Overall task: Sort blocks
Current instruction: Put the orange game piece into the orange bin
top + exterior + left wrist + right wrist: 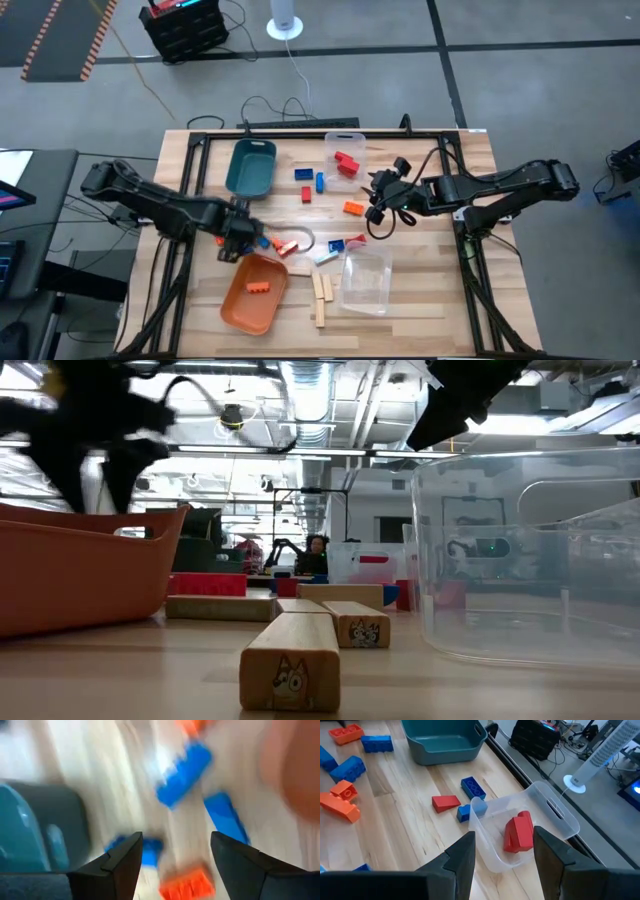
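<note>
Blocks scattered mid-table between the trays and bins.
Left gripper (236,243) hovers open and empty near the orange tray (240,308); right gripper (381,200), part-open, holds nothing. Blocks (353,208) look light, rigid, slick: pinch flat sides.

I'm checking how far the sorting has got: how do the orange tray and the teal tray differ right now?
The orange tray holds one orange block; the teal tray looks empty. The orange tray sits at the table's near edge, tilted askew, while the teal tray lies farther back, nearly square to the table. The left gripper is between them, closer to the orange tray. Both are rounded-corner plastic trays, similar in size.
</note>
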